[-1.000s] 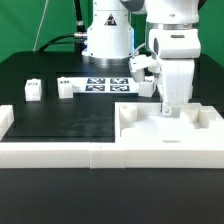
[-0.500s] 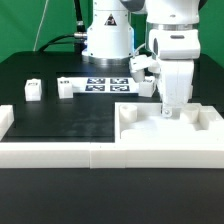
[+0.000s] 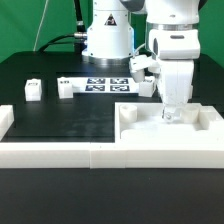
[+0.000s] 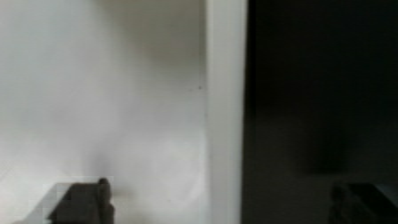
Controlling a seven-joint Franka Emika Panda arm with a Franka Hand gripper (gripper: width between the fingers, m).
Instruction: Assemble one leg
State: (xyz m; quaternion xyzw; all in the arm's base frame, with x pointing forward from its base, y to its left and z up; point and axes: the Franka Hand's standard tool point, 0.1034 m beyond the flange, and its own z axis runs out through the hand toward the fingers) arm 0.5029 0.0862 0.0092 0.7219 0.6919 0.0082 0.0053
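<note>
Farthest toward the exterior view's left, a small white block [image 3: 33, 90] stands on the black counter [image 3: 60, 125]. Just past it is the leg [image 3: 67, 87], a similar stubby white piece, close beside the marker board [image 3: 107, 85]. Both are untouched and well apart from the arm.

Toward the exterior view's right, the gripper [image 3: 170, 112] is down at the large white panel [image 3: 150, 135], which sits against the white fence [image 3: 50, 155] along the front. I cannot tell exactly where the panel ends and the fence begins. In the wrist view the fingers [image 4: 80, 200] are spread wide. One is over pale panel and the other over black counter, and nothing is clamped between them.

I judge that I am settling the panel in its corner, with the leg not yet fetched. The next move calls for lifting clear, crossing to the leg and coming down astride it. The marker board and the neighbouring block crowd that approach, and the raised white corners near the gripper need clearing first.
</note>
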